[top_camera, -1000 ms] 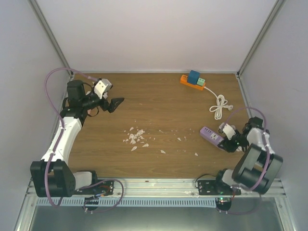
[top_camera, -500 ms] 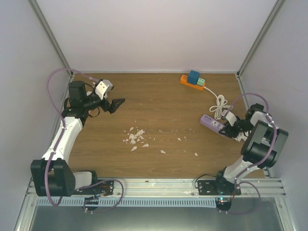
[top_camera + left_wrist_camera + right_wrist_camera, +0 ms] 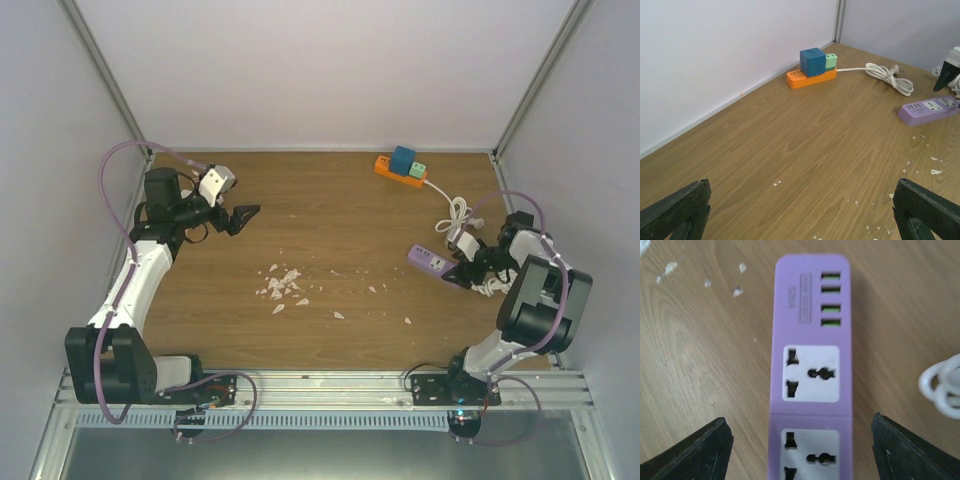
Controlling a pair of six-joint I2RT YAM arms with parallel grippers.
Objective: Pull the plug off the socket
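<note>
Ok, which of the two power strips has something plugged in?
The orange strip by the back wall: a blue cube and a green plug sit on it. The purple strip at the right gripper shows only empty sockets.

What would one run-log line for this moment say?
left gripper: open, empty | right gripper: open, over purple power strip | blue plug: seated in orange power strip | task: plug not yet pulled

Lab test cell, white walls (image 3: 320, 70), aluminium-framed wooden table (image 3: 340, 330)
</note>
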